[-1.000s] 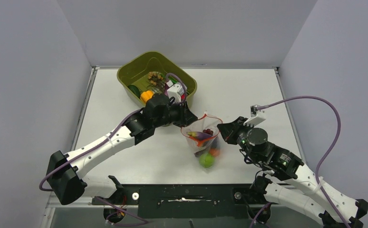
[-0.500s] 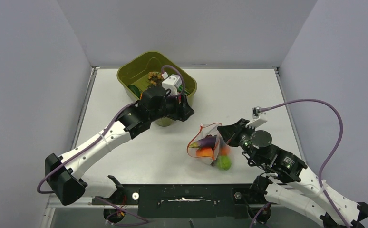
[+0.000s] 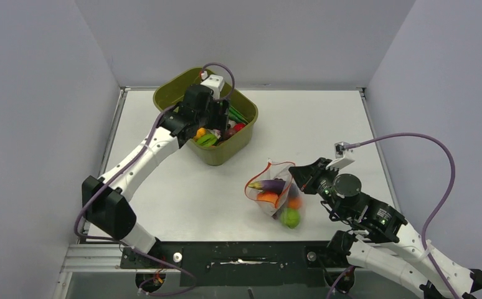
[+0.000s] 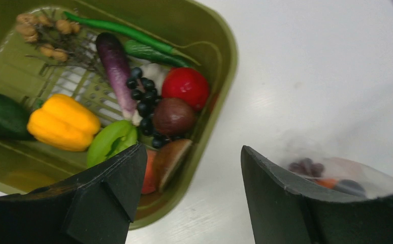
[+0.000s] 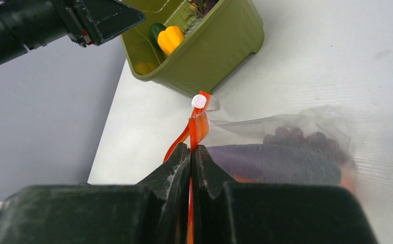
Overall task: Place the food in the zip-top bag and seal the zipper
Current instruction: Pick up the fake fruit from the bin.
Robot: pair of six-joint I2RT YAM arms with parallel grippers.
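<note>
Right gripper clamps the orange zipper of the clear bag on the table; left gripper hangs part open, empty, above the green tub of toy food.

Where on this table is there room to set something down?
Widest bare patch: the far right of the table, between the green tub and the right wall. Also the near left, between the left arm and the zip-top bag. Crowded: inside the tub, and around the bag, where the right gripper pinches its zipper.
</note>
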